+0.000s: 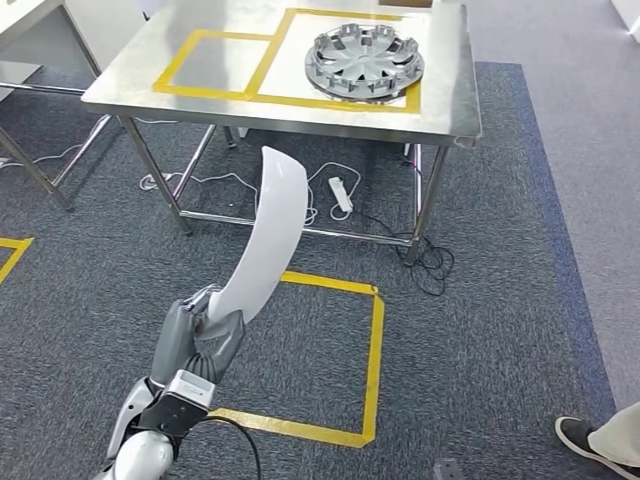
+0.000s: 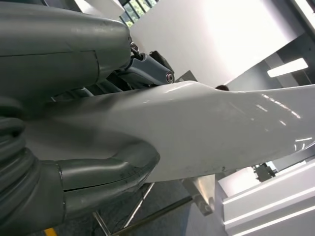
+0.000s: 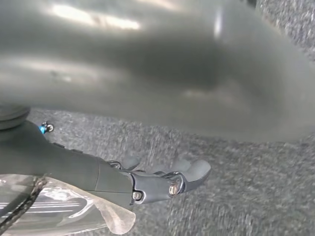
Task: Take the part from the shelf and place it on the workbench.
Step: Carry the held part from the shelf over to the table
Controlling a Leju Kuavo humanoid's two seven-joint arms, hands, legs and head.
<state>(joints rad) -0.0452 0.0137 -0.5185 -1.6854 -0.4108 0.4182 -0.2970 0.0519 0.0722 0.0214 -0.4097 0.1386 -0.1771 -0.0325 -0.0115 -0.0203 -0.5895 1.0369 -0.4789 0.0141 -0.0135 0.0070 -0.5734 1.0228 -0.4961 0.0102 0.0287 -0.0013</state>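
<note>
My left hand [image 1: 198, 335] grips the lower end of a long, curved white part [image 1: 272, 240], which rises tilted toward the steel workbench [image 1: 453, 80] ahead. In the left wrist view the white part [image 2: 208, 132] runs across the picture, with my left hand [image 2: 74, 182] clamped around it, thumb on one face and fingers on the other. On the workbench lies a grey wheel cover [image 1: 364, 62] inside a yellow-taped rectangle; a second taped rectangle [image 1: 219, 60] lies beside it. My right hand [image 3: 111, 172] hangs over the carpet, its fingers [image 3: 185, 174] extended and holding nothing.
A yellow tape square [image 1: 373, 340] marks the carpet in front of the workbench. A power strip [image 1: 340, 193] and cables lie under the bench. A person's shoe [image 1: 585, 440] stands at the lower right. Another table's legs [image 1: 38, 170] are at the far left.
</note>
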